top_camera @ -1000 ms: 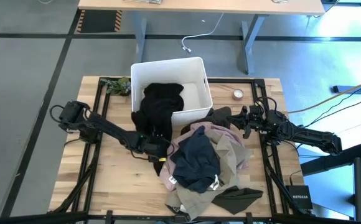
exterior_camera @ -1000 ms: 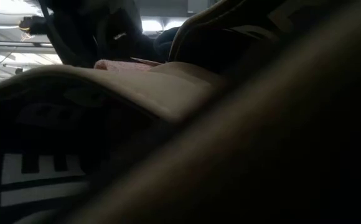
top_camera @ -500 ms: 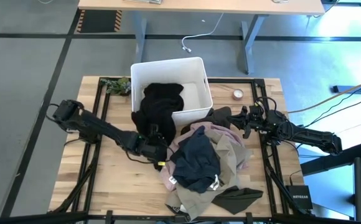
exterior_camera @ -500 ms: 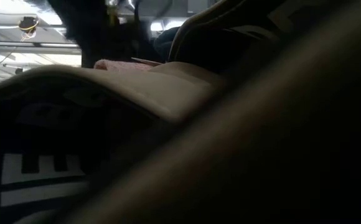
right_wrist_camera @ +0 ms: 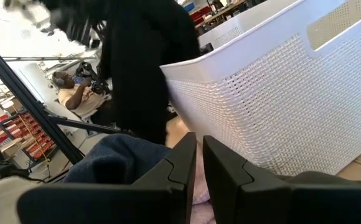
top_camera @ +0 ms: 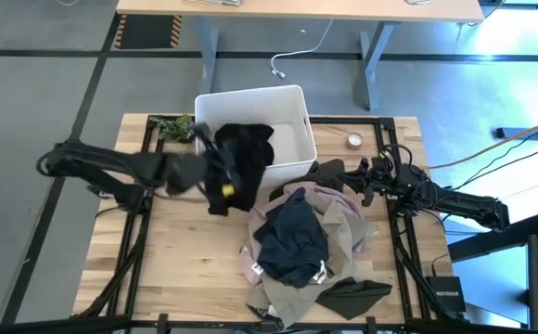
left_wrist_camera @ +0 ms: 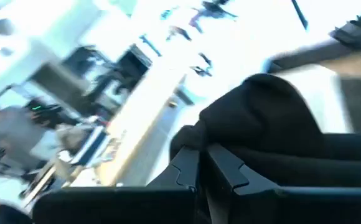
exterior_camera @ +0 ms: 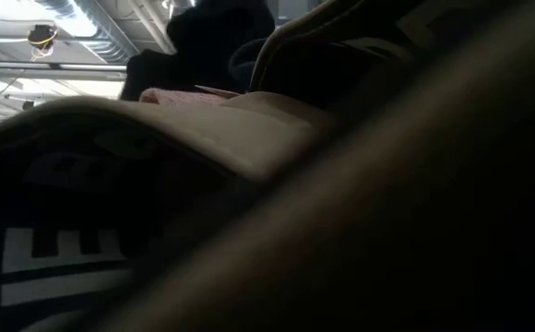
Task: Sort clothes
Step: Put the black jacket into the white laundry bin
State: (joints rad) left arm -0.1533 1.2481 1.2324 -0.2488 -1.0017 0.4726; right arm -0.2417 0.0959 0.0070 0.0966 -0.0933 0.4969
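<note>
Left gripper (top_camera: 215, 176) clamped on the black garment (top_camera: 243, 153) at centre frame, draped over white bin (top_camera: 292, 102), right gripper (top_camera: 366, 181) slightly open, idle at right.

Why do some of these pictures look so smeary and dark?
High view: the left arm is streaked with motion blur where it lifts the black garment over the white bin. Left wrist view: the room smears and glares white. Low view: cloth against the lens leaves it dim. Right wrist view is clearest.
</note>
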